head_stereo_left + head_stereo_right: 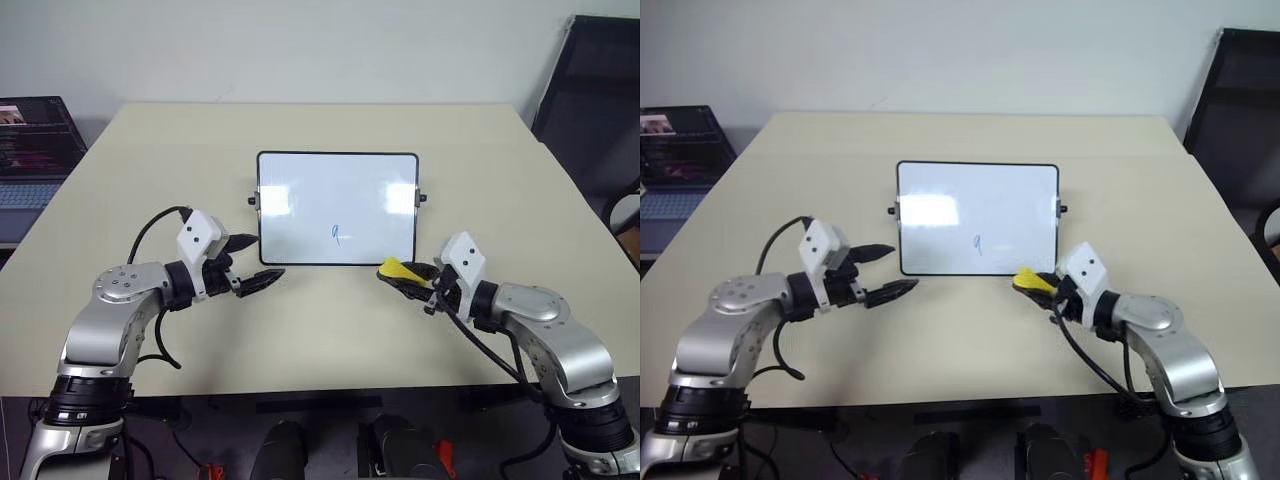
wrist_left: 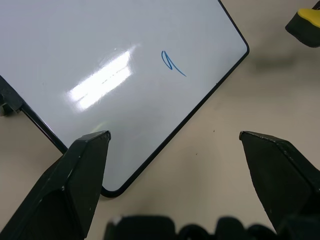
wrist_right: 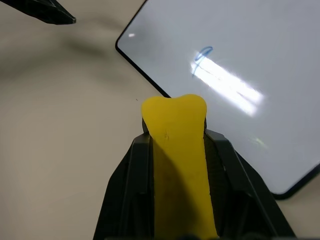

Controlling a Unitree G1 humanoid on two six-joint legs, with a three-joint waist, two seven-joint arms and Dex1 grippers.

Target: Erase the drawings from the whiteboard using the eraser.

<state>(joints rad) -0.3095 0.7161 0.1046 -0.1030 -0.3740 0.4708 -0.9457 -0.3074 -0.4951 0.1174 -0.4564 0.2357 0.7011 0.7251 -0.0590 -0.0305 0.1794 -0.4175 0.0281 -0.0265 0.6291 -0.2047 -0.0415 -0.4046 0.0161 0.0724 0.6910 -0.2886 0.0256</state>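
Note:
The whiteboard (image 1: 337, 208) stands tilted in the middle of the tan table, and one small blue scribble of the drawings (image 1: 338, 235) sits near its front edge. My right gripper (image 1: 397, 273) is shut on the yellow eraser (image 3: 177, 150), just off the board's front right corner and clear of the surface. My left gripper (image 1: 255, 263) stands open with nothing between its fingers, off the board's front left corner. The left wrist view shows the same scribble (image 2: 171, 63) and the board's corner between the open fingers (image 2: 75, 175).
A laptop (image 1: 35, 150) stands on a side surface at the far left. A dark chair (image 1: 600, 110) is at the back right beyond the table (image 1: 330, 330). Bare tabletop surrounds the board on all sides.

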